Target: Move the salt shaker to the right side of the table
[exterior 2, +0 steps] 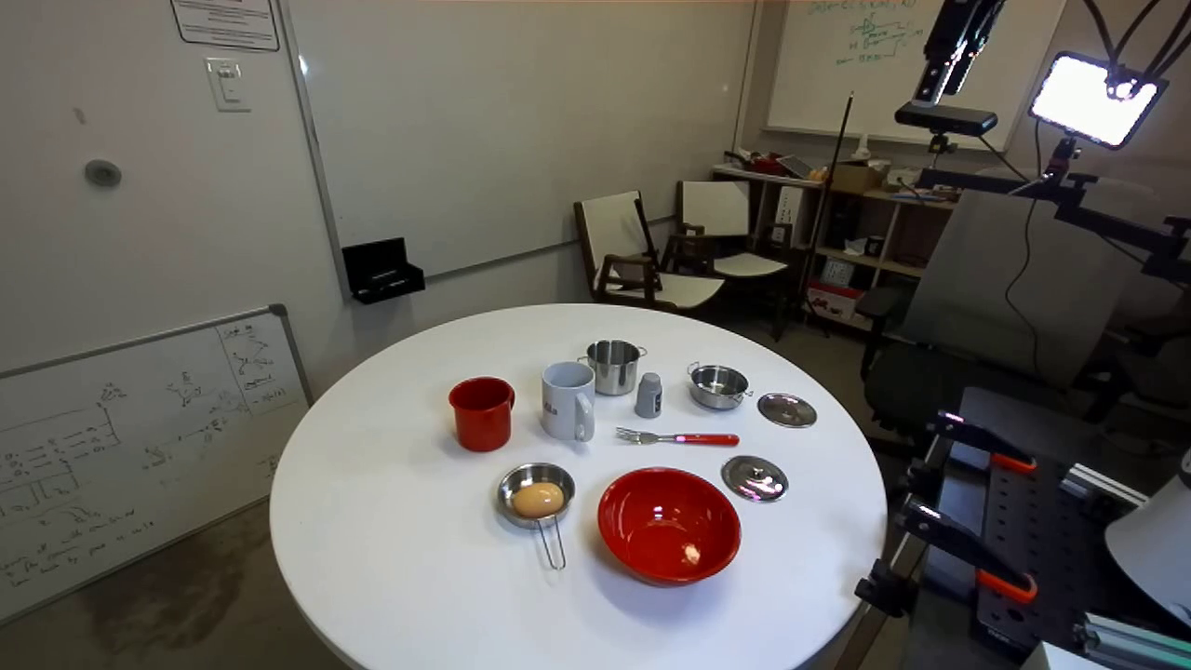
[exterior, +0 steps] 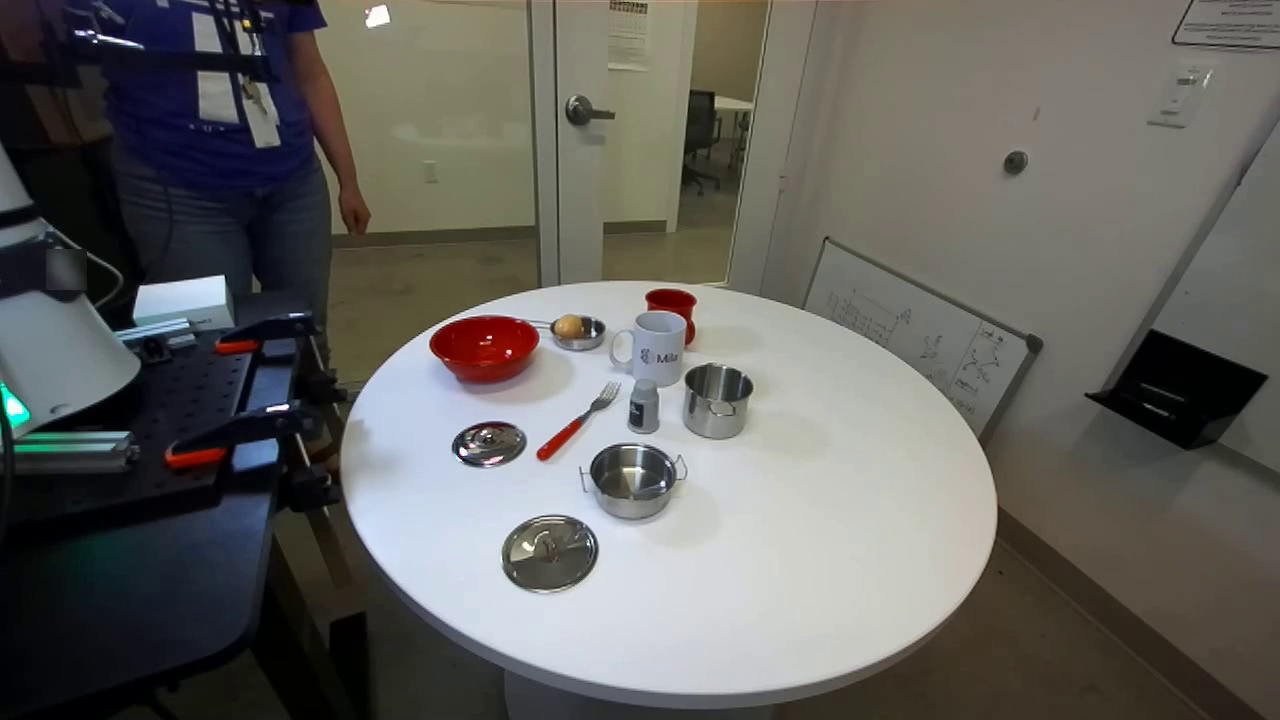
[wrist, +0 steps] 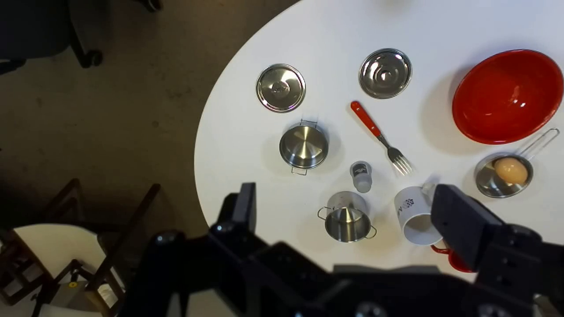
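salt shaker (exterior: 644, 408): stood upright on the round white table (exterior: 840, 570), just beside the tall steel pot (exterior: 718, 410) and near the white mug (exterior: 660, 350) and the tines of the red-handled fork (exterior: 575, 426); not yet taken hold of.

gripper (wrist: 347, 193): seen in the wrist view with its pads (wrist: 245, 207) set wide apart; nothing is clasped.

body (exterior 2: 644, 402): slim, greyish and stiff-looking; likely to be lifted with ease, and little give is to be expected under a squeeze. whether it is made of glass or plastic cannot be told, so it is best treated as breakable.

rounded top (exterior 2: 650, 381): silvery grey; it may be a separate cap, so a lift by it alone is best avoided.

dark label (wrist: 360, 168): borne on the side wall; the wall around it looks smooth, and slipping is likely if the squeeze is too faint.

grip on the salt shaker: best taken from above, around the middle of the body, with a pad set squarely on each side. the upright stance should be preserved, as salt might be spilled; how much is inside is not shown.

tall steel pot: placed below the salt shaker in the wrist view, while the pads are spaced across its width; with that alignment its wall should be left out of their path, though its rim could be bumped on the way down.
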Tool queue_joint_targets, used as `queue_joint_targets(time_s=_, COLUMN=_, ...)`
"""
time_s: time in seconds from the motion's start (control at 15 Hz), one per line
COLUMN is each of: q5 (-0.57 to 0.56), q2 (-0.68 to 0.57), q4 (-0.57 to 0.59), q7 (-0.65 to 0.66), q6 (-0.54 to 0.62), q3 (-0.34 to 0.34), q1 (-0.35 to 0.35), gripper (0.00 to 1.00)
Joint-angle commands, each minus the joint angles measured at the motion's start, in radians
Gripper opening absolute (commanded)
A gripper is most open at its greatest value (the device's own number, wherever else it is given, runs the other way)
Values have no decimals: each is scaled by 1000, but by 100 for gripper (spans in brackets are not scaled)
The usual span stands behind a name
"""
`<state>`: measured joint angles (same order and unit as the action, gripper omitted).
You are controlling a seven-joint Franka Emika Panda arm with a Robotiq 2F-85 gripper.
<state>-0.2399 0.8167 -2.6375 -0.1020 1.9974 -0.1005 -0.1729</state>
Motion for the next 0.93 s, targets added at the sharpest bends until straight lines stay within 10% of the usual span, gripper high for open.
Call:
queue_joint_targets(time_s=0.0, q5=-9, q2=-11, q4=5, q7=4, q6=-3, q3=-3, q1=11, gripper=100)
queue_joint_targets(time_s=0.87, q5=-106, q2=-284, q4=-9, q7=-58, q6=287, q3=22, q1=65, gripper=100)
